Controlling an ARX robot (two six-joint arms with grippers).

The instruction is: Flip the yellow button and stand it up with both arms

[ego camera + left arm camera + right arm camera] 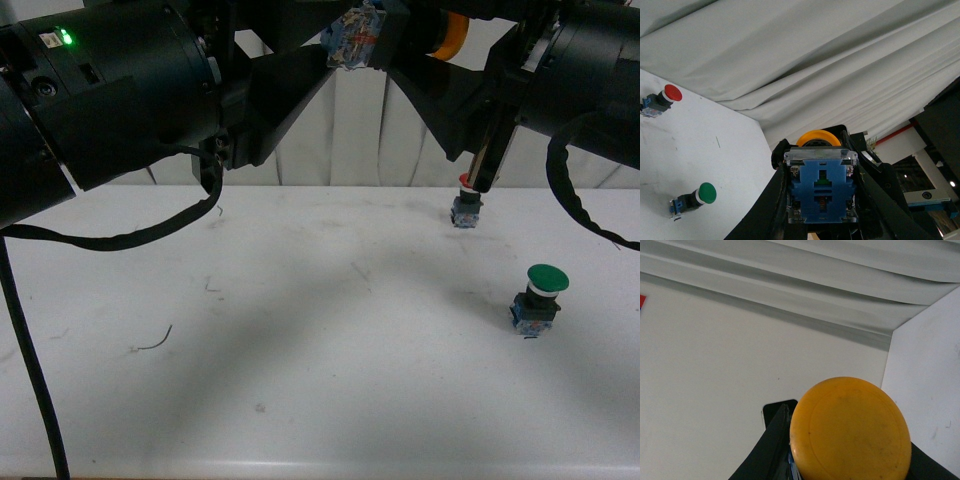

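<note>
The yellow button is held high above the white table (300, 330), lying on its side between both arms. In the front view its blue-and-clear base (353, 40) points left and its yellow cap (456, 35) points right. My left gripper (335, 55) is shut on the base end. My right gripper (405, 55) is shut on the cap end. The left wrist view shows the blue base (822, 187) between the black fingers (765, 215), with the cap's rim (817, 137) beyond it. The right wrist view shows the yellow cap (850, 430) large at the lower middle; the base is hidden behind it.
A red-capped button (466, 205) stands at the back right of the table, also seen in the left wrist view (660, 100). A larger green-capped button (540, 295) stands nearer, right, and shows in the left wrist view (692, 197). A black cable (100, 240) hangs at left. A pale curtain (350, 140) closes the back.
</note>
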